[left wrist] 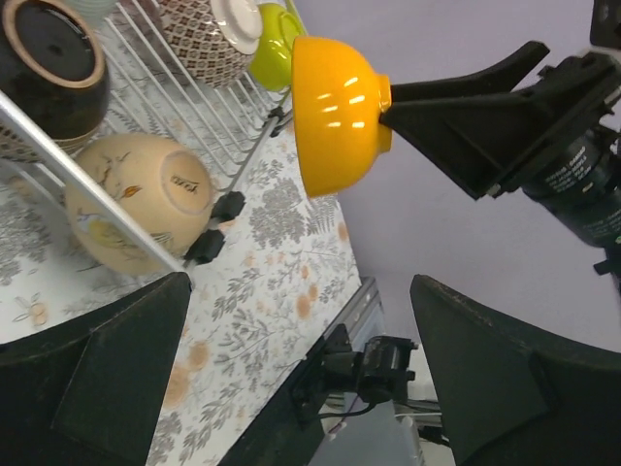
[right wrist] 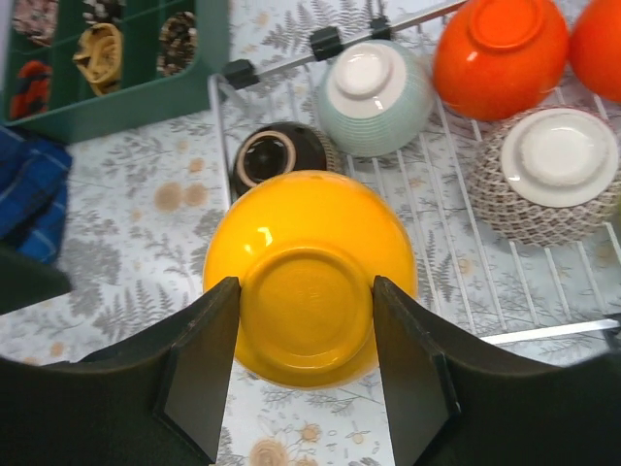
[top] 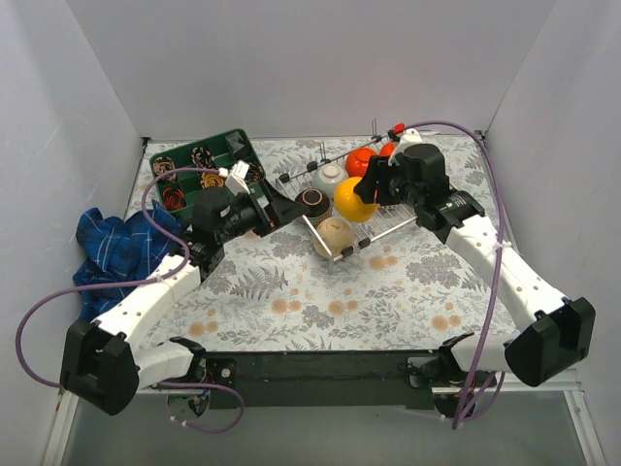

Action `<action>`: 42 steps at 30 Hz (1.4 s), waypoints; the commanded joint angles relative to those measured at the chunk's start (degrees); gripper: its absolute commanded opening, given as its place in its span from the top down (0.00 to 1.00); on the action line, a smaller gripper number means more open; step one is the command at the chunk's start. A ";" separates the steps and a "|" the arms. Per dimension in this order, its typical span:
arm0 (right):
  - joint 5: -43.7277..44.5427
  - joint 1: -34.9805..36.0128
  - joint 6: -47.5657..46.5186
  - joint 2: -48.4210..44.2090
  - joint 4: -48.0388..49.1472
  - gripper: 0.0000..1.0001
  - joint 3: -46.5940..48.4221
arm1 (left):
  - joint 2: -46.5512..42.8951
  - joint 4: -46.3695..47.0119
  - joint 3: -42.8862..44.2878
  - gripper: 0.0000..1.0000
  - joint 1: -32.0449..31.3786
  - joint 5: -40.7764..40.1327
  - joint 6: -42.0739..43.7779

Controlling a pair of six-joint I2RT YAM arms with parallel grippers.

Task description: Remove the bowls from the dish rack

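Observation:
My right gripper [top: 372, 186] is shut on the foot ring of the orange-yellow bowl [top: 354, 200], holding it tipped on its side above the dish rack [top: 390, 224]; the right wrist view shows the pads [right wrist: 221, 320] on the bowl [right wrist: 309, 243]. In the rack [right wrist: 456, 262] sit a dark brown bowl [right wrist: 272, 155], a pale grey-green bowl [right wrist: 374, 97], two red-orange bowls [right wrist: 500, 53] and a lattice-patterned bowl [right wrist: 558, 175]. A beige bowl [top: 333, 236] leans at the rack's near end. A lime green bowl [left wrist: 277, 44] shows behind. My left gripper [top: 282, 207] is open and empty beside the rack's left end.
A dark green divided tray [top: 209, 155] with small patterned items stands at the back left. A blue checked cloth [top: 121, 248] lies at the left edge. The table has a floral cover [top: 320, 301]; grey walls close in three sides.

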 commanded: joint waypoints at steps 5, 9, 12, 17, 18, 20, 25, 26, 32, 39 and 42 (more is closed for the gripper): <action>-12.43 0.34 8.85 -8.61 13.78 0.99 -7.47 | 7.20 16.01 4.40 0.02 -7.45 -3.33 -7.87; -14.19 0.25 11.57 -11.51 16.86 0.99 -10.46 | 8.61 19.45 3.62 0.05 -9.82 -6.06 -9.71; -15.60 0.25 13.68 -12.65 18.89 0.99 -12.48 | 9.22 21.82 1.86 0.09 -10.61 -7.82 -12.78; -16.04 0.25 16.05 -13.63 21.44 0.99 -15.12 | 10.19 26.30 -0.52 0.20 -11.76 -7.47 -16.04; -16.21 0.25 16.50 -13.80 21.96 0.99 -15.38 | 10.19 26.66 -0.78 0.23 -11.93 -7.38 -16.30; -16.74 0.34 17.11 -13.98 22.84 0.99 -16.43 | 9.93 27.71 -1.74 0.32 -12.20 -7.29 -16.83; -17.45 0.25 19.31 -14.07 25.39 0.99 -18.55 | 8.97 30.88 -4.12 0.49 -12.29 -6.85 -18.86; -17.79 0.25 19.49 -13.80 25.66 0.99 -18.72 | 8.88 31.67 -4.47 0.52 -12.29 -6.77 -18.94; -18.68 0.25 20.54 -13.36 27.15 0.99 -20.30 | 8.09 33.52 -5.18 0.87 -12.29 -6.77 -18.77; -18.50 0.25 20.63 -14.15 27.33 0.99 -21.71 | 6.68 32.91 -5.18 1.00 -12.29 -7.82 -15.96; -18.33 0.25 20.28 -14.50 27.24 0.93 -22.24 | 5.89 30.63 -4.65 1.00 -12.29 -8.52 -13.50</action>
